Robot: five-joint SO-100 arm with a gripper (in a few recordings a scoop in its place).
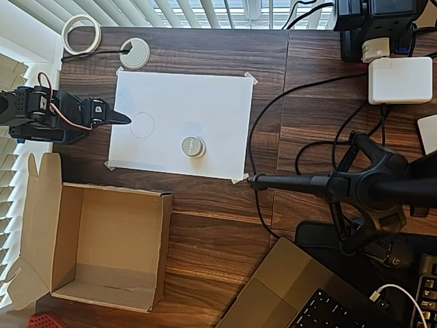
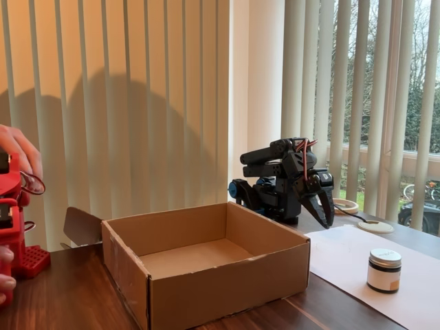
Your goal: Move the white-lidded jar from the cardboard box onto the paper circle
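Note:
The white-lidded jar (image 1: 193,146) (image 2: 384,270) stands upright on the white taped sheet (image 1: 205,102), to the right of the small outlined paper circle (image 1: 143,125) and apart from it. The cardboard box (image 1: 165,253) (image 2: 227,289) sits open at the lower left of the overhead view with nothing inside. My gripper (image 1: 125,119) (image 2: 328,218) is shut and holds nothing. It points at the sheet's left edge, just left of the paper circle, with the arm folded back.
A tape roll (image 1: 81,34) and a white grommet (image 1: 134,53) lie above the sheet. A black tripod (image 1: 369,184), cables, a white power adapter (image 1: 399,80) and a laptop (image 1: 321,294) crowd the right side. Bare wood lies between the box and the sheet.

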